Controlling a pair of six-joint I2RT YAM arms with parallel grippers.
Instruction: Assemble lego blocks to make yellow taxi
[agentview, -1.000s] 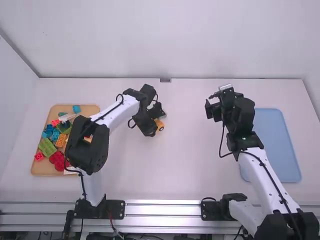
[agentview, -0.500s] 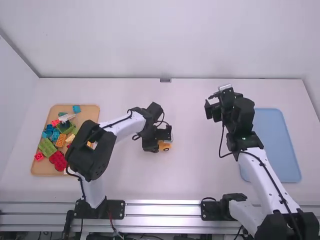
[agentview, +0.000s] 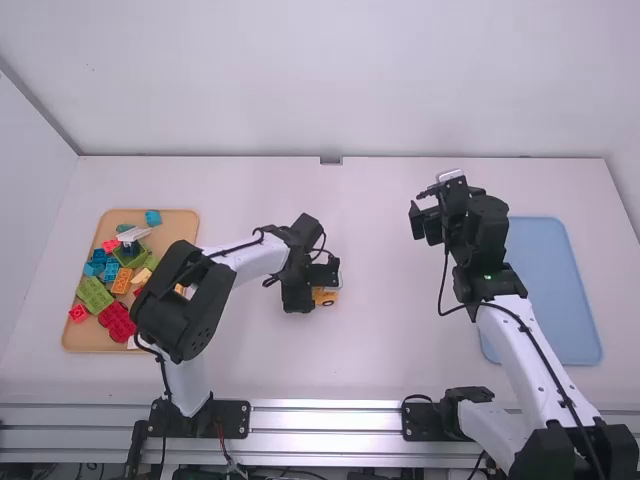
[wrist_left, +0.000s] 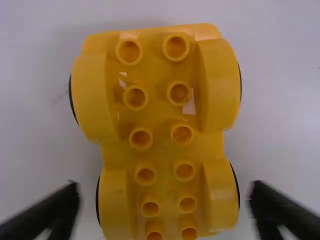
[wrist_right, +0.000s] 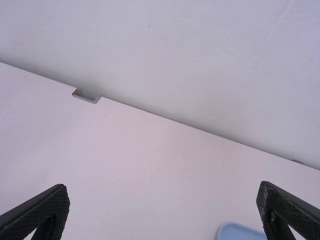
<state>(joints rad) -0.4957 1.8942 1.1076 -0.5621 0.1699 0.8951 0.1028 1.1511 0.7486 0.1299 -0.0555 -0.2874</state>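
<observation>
Two grippers under my control, both released. Left gripper (agentview: 299, 288): jaws wide apart, poised over the chassis (agentview: 325, 298); its own wrist view has the blurred fingers (wrist_left: 52, 207) on either side of the narrower end, with a strip of table showing between each one and the yellow plastic, so I record nothing grasped. Right gripper (agentview: 427, 222): jaws likewise spread, held above the table well to the right of the chassis; its wrist view looks past the fingers toward the table's back edge and the wall. Chassis: yellow, upright on the white table (agentview: 390, 350), studs facing up in two rows, four rounded fenders along its sides with dark wheel edges just visible beneath. It sits near mid-table, partly hidden from my high view by the left gripper. Farther out on the left, the wooden tray (agentview: 179, 227) carries the loose blocks: red block (agentview: 116, 320) toward the near side, green block (agentview: 95, 294) and orange block (agentview: 122, 281) around the middle, blue blocks (agentview: 96, 263) beyond them, teal block (agentview: 153, 217) at the far side, and a white piece (agentview: 134, 234) lying over others. On the far right, the blue tray (agentview: 552, 290) lies flat, partly covered in my high view by the right arm.
</observation>
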